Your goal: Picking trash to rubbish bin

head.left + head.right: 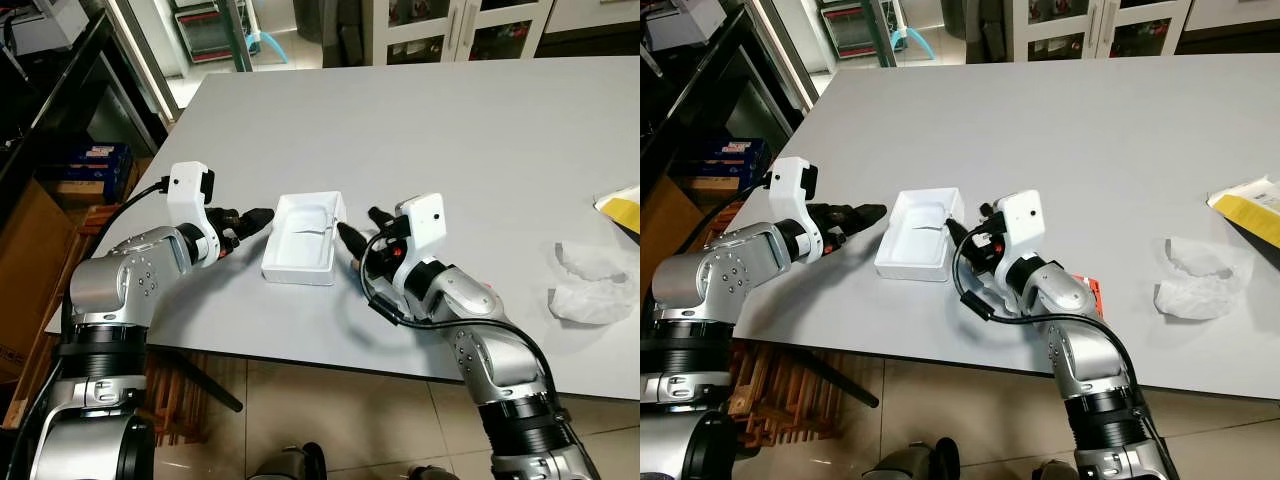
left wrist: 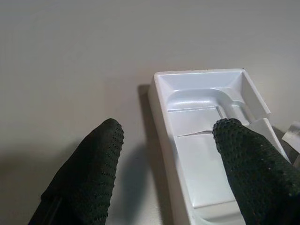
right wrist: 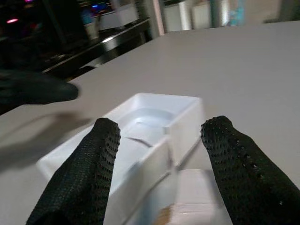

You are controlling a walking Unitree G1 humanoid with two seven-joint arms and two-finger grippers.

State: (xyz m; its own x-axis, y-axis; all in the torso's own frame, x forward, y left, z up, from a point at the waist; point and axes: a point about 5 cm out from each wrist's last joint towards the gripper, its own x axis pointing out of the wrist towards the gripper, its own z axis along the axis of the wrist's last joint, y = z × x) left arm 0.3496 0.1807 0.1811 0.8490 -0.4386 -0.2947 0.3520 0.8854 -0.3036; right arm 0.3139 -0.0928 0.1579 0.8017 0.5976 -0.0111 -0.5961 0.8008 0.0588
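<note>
Trash here means the white tray, lying near the tabletop's front edge towards its left corner, flanked by both grippers. Left gripper is spread, one finger over the tray's rim, one outside; right gripper is likewise parted, straddling the opposite wall — neither clamped yet. Squeezing that thin wall could buckle it, or nudge the light tray off the edge. Its hollow looks empty. Crumpled paper waits near the right edge.

Left gripper, right gripper: fingers spread, facing inward
</note>
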